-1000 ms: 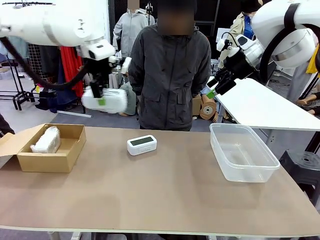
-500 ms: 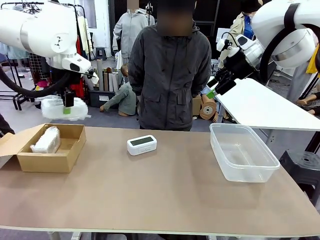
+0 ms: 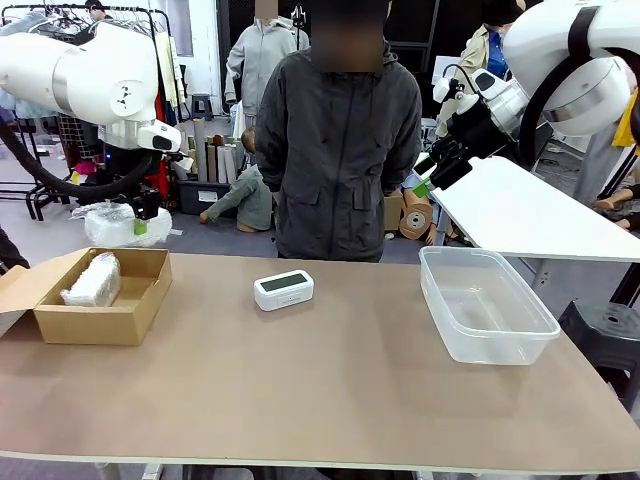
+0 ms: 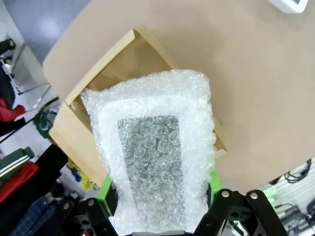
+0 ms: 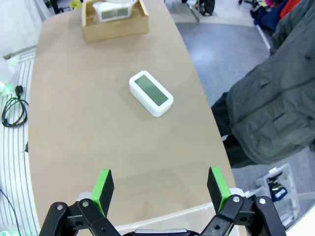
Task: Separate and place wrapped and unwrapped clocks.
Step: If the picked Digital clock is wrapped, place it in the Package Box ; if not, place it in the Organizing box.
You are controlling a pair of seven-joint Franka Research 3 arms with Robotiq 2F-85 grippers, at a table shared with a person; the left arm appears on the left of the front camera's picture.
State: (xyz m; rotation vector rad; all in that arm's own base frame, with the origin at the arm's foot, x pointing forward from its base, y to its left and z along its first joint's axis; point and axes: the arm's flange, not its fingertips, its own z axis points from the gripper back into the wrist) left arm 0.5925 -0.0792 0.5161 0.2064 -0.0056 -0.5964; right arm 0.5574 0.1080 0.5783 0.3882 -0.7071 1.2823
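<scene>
Holding: left claw [image 4: 158, 182] clenched on bubble-wrapped clock [image 4: 152, 147], long axis along its fingers.
Below: cardboard box [image 3: 100, 325] on the worktop [image 3: 330, 380], straight under the clock.
Right claw [image 5: 160, 189]: released, empty, well apart.

The front camera looks across the table [image 3: 330, 400] at the person [image 3: 345, 150]. The left wrist camera looks down, close above the cardboard box [image 4: 78, 147], a wrapped clock [image 4: 152, 157] right before its lens. The right wrist camera looks down from higher; all three share the cardboard box and the bare clock [image 3: 284, 290].
</scene>
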